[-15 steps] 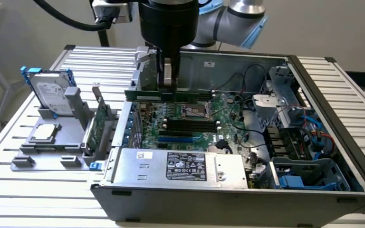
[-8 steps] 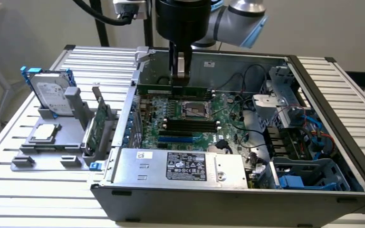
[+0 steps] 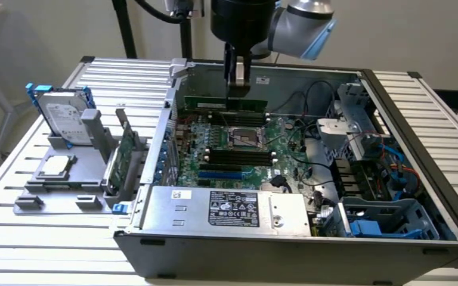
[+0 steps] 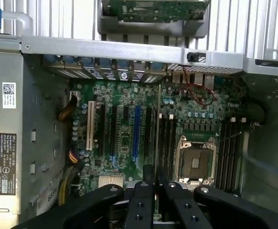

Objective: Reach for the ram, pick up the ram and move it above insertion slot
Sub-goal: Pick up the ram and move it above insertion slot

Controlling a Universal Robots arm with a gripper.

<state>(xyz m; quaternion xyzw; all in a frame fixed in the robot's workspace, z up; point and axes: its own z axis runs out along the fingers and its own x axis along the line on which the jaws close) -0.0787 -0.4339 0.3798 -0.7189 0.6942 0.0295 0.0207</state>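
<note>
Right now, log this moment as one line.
gripper: shut on ram | ram: lifted, level, above motherboard | case: open

Soft, even indoor light falls from above; the white ribbed tabletop (image 3: 46,238) and wall read bright, with no hard glare. Inside the case (image 3: 293,253) shadows gather under its near wall and around the drive cage. In the wrist view the motherboard (image 4: 129,129) is dimmer and slightly soft, the dark jaws nearest the lens blurred
</note>
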